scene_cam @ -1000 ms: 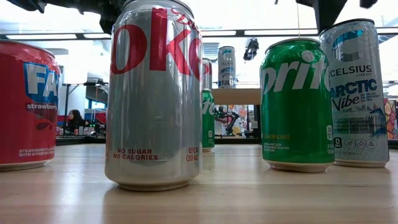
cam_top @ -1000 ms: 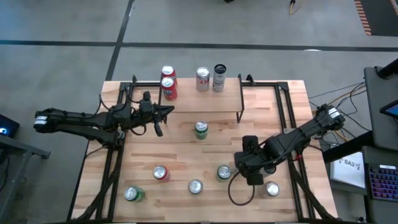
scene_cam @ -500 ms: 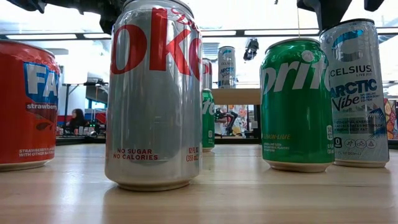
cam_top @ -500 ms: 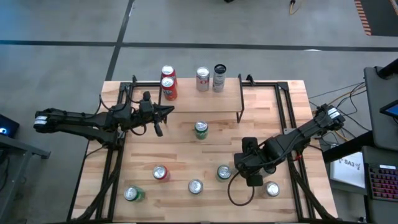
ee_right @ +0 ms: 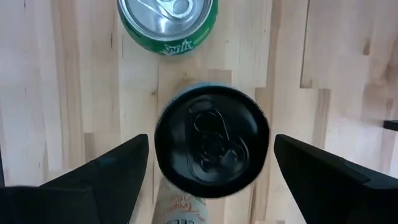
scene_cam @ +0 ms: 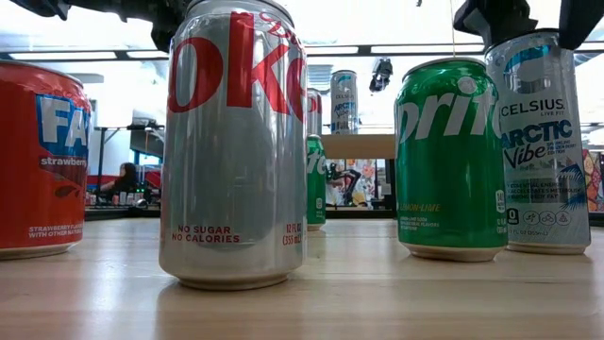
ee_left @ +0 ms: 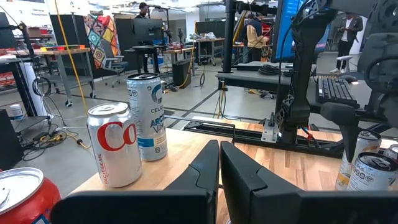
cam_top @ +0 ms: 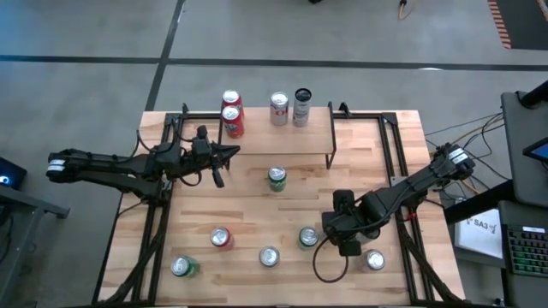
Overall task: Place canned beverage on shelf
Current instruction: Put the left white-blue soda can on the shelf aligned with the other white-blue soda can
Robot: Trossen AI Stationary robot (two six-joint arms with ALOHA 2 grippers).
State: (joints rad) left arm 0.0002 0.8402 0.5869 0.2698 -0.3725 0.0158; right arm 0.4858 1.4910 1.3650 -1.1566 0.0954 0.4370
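The shelf [cam_top: 257,141] stands at the table's far middle with two red cans [cam_top: 231,120], a silver Coke can [ee_left: 114,152] and a Celsius can [ee_left: 147,115] on it. My right gripper [ee_right: 211,155] is open and points down over a black-topped Celsius can [ee_right: 211,140] that stands upright on the table at the near right. One finger [ee_right: 112,168] stands on each side of its top without touching, as the low view [scene_cam: 524,24] also shows. My left gripper [cam_top: 229,154] is shut and empty by the shelf's near left part.
A Sprite can [cam_top: 308,237] stands right beside the Celsius can. Other loose cans stand on the table: green [cam_top: 276,177], red Fanta [cam_top: 221,237], Diet Coke [cam_top: 269,256], green [cam_top: 181,267] and silver-topped [cam_top: 375,259]. Black frame rails [cam_top: 398,171] run along both table sides.
My right gripper has come down a little toward the top of the Celsius can; its fingers now show lower on both sides of the can's top in the low view.
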